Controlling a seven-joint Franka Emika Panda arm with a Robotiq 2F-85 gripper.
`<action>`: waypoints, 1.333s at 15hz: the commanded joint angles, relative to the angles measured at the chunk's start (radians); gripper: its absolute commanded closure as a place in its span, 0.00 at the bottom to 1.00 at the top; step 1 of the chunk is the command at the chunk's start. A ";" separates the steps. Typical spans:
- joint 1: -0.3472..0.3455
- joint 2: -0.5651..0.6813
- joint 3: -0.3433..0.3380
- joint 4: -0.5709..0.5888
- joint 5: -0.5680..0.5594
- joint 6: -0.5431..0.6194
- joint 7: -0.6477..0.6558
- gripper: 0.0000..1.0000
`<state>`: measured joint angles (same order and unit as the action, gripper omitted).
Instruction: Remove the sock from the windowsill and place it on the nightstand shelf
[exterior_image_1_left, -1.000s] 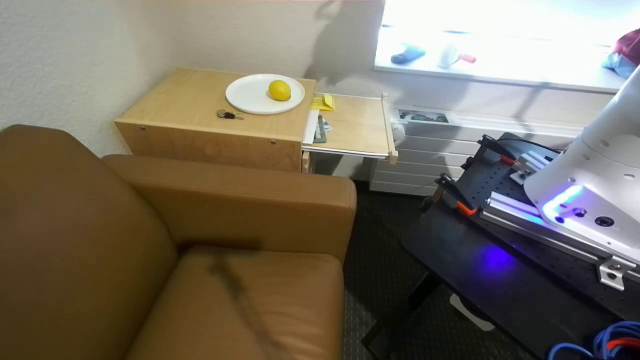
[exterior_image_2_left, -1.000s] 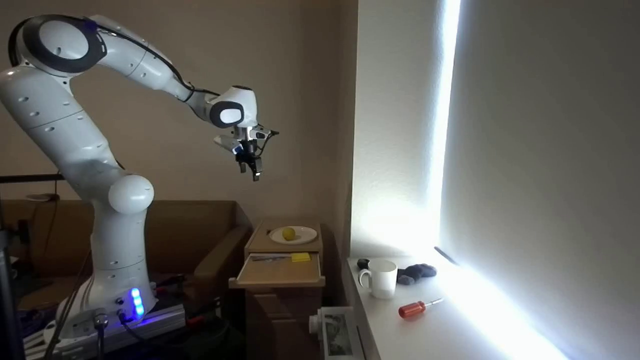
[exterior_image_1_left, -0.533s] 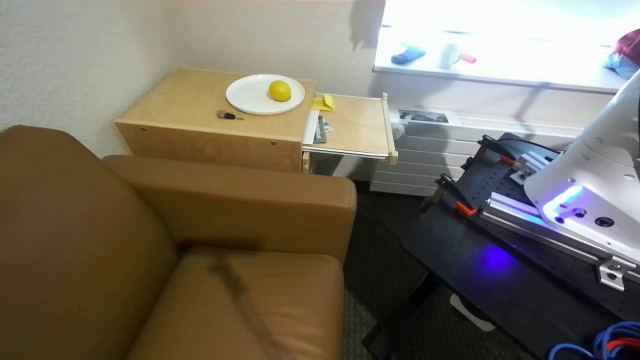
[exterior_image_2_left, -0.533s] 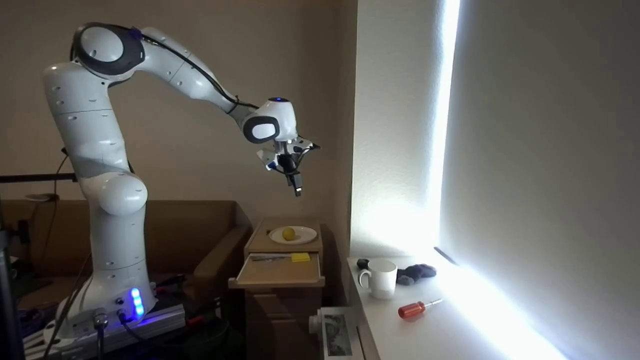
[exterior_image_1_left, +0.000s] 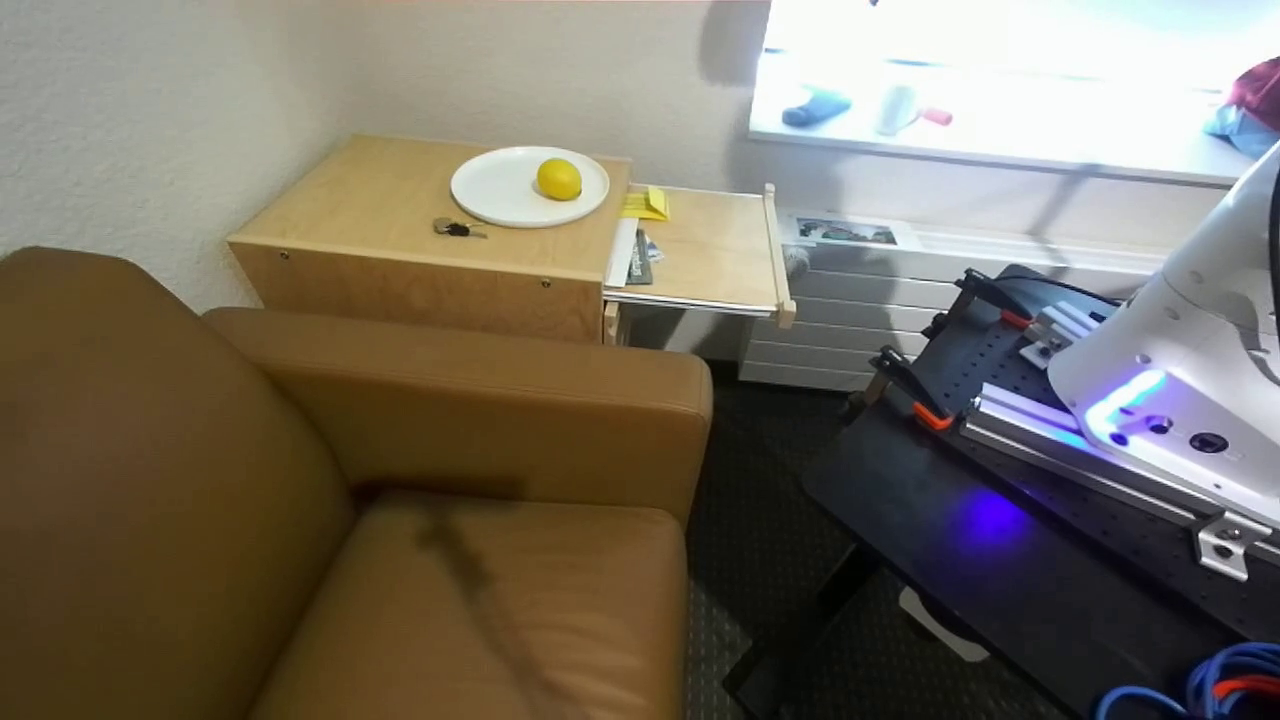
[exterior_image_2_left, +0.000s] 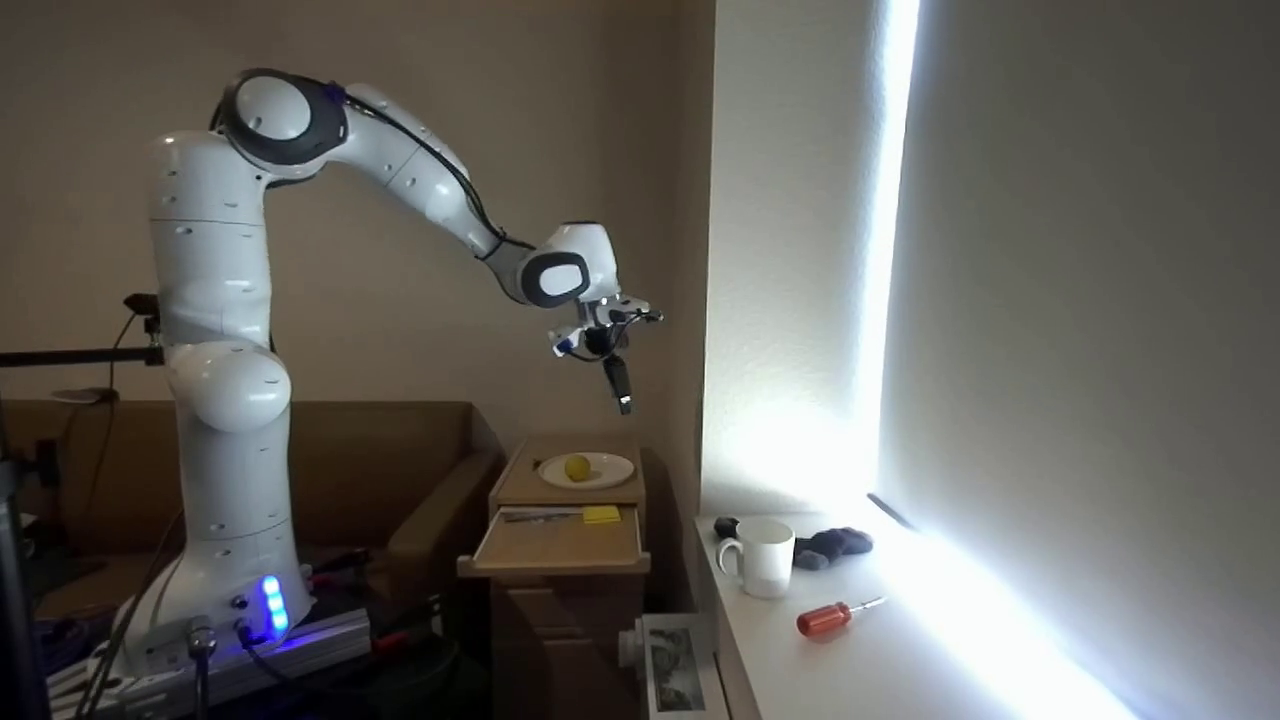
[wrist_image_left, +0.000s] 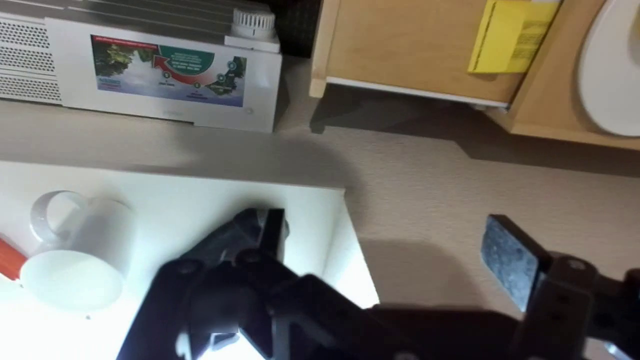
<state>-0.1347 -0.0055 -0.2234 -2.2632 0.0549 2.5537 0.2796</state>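
Note:
The sock is a limp dark cloth lying on the white windowsill, partly behind the mug. It also lies near the sill's end in an exterior view. My gripper is high in the air, left of the sill in that view. In the wrist view my gripper is open with nothing between its fingers. One finger covers part of the sock. The nightstand shelf is the pale board pulled out from the nightstand; it also shows in the wrist view.
A white mug and a red screwdriver stand near the sock. A white plate with a lemon and keys are on the nightstand. Yellow paper lies on the shelf. A radiator is below the sill.
My arm has swung right and lowered in the exterior view that shows it, bringing the gripper closer to the windowsill. The sock and other objects have not moved.

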 joint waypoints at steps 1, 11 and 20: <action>-0.024 0.238 -0.012 0.200 -0.129 -0.001 0.232 0.00; -0.012 0.402 -0.116 0.409 -0.181 -0.151 0.433 0.00; -0.093 0.602 -0.141 0.609 -0.050 -0.222 0.728 0.00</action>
<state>-0.1748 0.5080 -0.3864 -1.7532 -0.0814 2.3432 0.9451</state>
